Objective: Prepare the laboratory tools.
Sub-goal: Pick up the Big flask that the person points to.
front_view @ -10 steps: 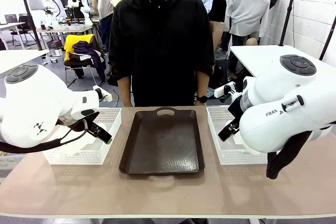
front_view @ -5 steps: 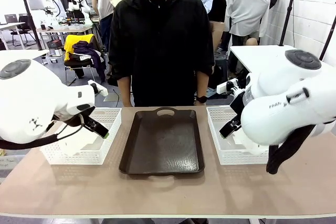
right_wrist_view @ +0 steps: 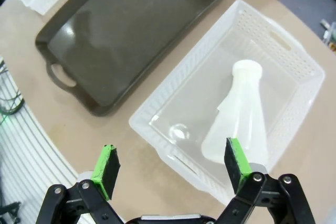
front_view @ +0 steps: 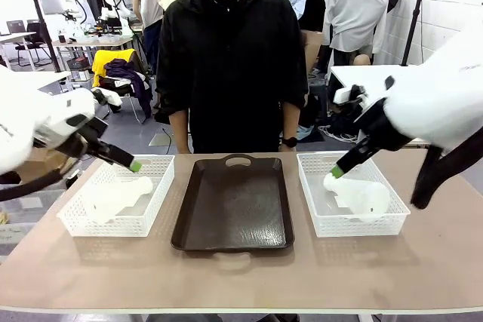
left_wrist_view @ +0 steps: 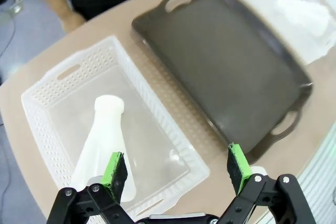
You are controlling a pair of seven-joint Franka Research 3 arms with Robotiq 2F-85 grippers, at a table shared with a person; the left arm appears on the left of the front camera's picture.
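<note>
The left gripper [left_wrist_view: 176, 169] hangs spread wide and empty above a conical flask [left_wrist_view: 102, 145]. The flask lies on its side in a white mesh basket [left_wrist_view: 63, 74], base beneath one pad and neck pointing away. The right gripper [right_wrist_view: 171, 166], equally spread, hovers over the second flask [right_wrist_view: 241, 114], which lies likewise in the other basket [right_wrist_view: 273, 38].

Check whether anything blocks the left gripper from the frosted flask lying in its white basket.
Nothing visible does. The left gripper, jaws open, hovers above the white mesh basket, where the translucent frosted-white plastic conical flask lies on its side, uncovered. Only the basket's walls surround it.
</note>
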